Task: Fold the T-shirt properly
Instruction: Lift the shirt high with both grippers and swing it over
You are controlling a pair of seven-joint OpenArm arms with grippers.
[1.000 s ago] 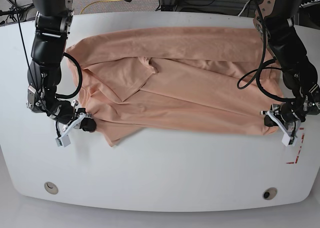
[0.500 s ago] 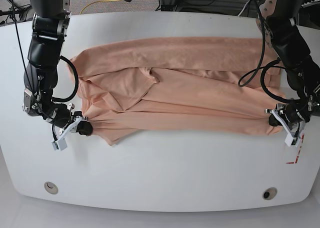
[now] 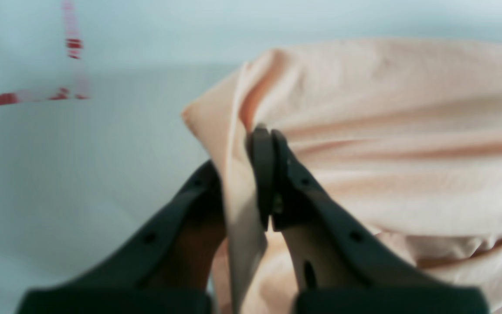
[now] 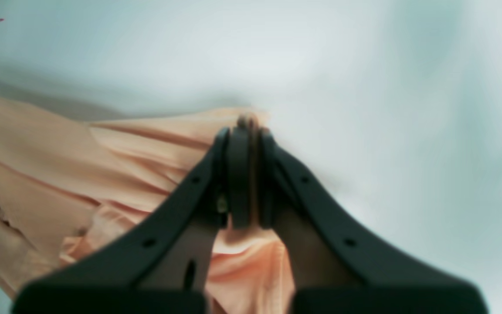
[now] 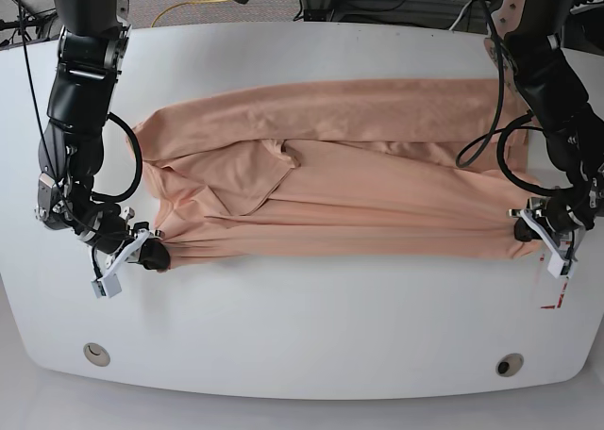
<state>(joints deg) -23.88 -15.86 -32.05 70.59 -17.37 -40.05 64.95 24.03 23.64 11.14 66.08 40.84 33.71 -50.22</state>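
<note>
the large soft peach-pink cotton t-shirt (image 5: 349, 171) lies spread wide across the white rounded counter (image 5: 311, 326), creased, with folds bunched toward its left half in the base view. the left gripper (image 5: 525, 230) has its dark fingers (image 3: 264, 174) closed on the shirt's near corner beside red tape marks (image 5: 557, 293). the right gripper (image 5: 156, 256) is likewise clamped on the opposite near corner, fingers (image 4: 238, 174) pinching a ridge of fabric.

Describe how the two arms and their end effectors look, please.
Both arms are black and jointed, with looping black cables. The left end effector and the right end effector have dark curved fingers with small holes and white mounts.
</note>
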